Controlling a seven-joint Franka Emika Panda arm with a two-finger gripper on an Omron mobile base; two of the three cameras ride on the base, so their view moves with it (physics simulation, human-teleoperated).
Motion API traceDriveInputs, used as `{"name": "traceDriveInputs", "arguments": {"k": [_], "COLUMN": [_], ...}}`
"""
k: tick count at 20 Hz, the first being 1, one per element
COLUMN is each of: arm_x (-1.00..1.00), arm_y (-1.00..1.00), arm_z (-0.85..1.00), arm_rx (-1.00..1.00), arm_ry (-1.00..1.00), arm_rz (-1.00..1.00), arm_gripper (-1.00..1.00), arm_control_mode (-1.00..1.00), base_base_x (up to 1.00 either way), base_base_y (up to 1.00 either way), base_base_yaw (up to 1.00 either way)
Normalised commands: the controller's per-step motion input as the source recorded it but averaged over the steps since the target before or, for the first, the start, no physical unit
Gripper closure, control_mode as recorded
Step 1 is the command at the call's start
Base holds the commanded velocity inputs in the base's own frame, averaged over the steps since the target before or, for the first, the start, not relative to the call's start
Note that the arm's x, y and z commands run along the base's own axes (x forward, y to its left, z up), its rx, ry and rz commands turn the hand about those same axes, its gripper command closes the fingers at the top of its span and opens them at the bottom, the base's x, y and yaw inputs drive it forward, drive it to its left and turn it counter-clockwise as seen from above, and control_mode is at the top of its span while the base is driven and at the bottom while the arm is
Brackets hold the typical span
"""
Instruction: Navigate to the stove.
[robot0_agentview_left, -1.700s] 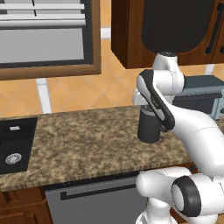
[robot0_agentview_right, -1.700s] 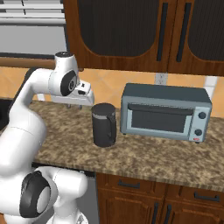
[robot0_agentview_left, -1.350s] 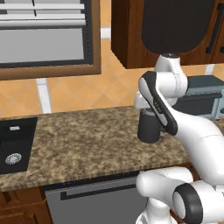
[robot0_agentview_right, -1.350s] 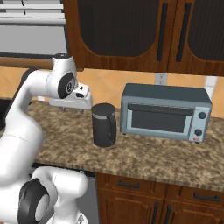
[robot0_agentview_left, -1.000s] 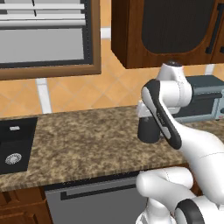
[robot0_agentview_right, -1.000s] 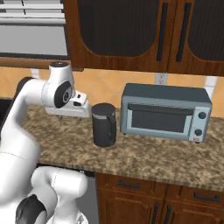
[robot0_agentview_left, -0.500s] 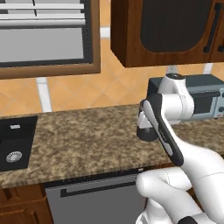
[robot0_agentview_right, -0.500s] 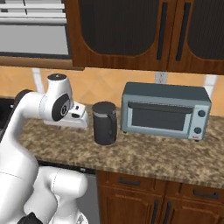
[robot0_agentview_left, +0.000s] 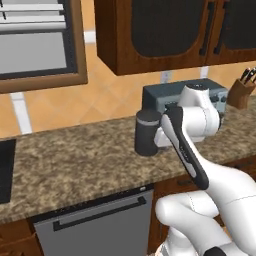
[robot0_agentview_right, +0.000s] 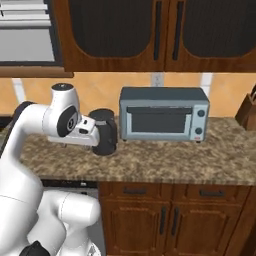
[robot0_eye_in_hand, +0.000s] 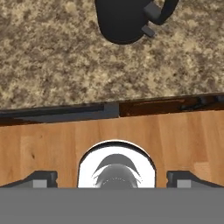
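Stove direction: cannot tell | ahead: toaster oven (robot0_agentview_right: 164, 114), dark jar (robot0_agentview_left: 148, 132) | gripper (robot0_eye_in_hand: 112, 178): jaws wide apart, holding nothing

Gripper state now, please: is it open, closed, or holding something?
Gripper: open, holding nothing; in the hand view the two fingers stand wide apart above the wooden floor, at the edge of the granite counter.

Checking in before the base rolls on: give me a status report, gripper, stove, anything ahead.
Gripper open, holding nothing, aimed down at the counter edge. Stove not yet in sight. Ahead: black kettle, toaster oven, dishwasher below the counter.
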Motion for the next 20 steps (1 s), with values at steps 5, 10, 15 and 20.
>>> {"name": "traceDriveInputs", "arguments": {"k": [5, 10, 15, 20], "arm_x": [0.0, 0.0, 0.0, 0.0], "arm_y": [0.0, 0.0, 0.0, 0.0], "arm_z": [0.0, 0.0, 0.0, 0.0], "arm_rx": [0.0, 0.0, 0.0, 0.0], "arm_ry": [0.0, 0.0, 0.0, 0.0], "arm_rz": [0.0, 0.0, 0.0, 0.0], "arm_gripper": [-1.0, -1.0, -1.0, -1.0], "arm_control_mode": [1.0, 1.0, 1.0, 1.0], "base_base_x": [-0.49, -0.72, -0.63, -0.32], "base_base_y": [-0.06, -0.24, -0.3, -0.46], "base_base_yaw": [-0.49, -0.56, -0.58, -0.58]}}
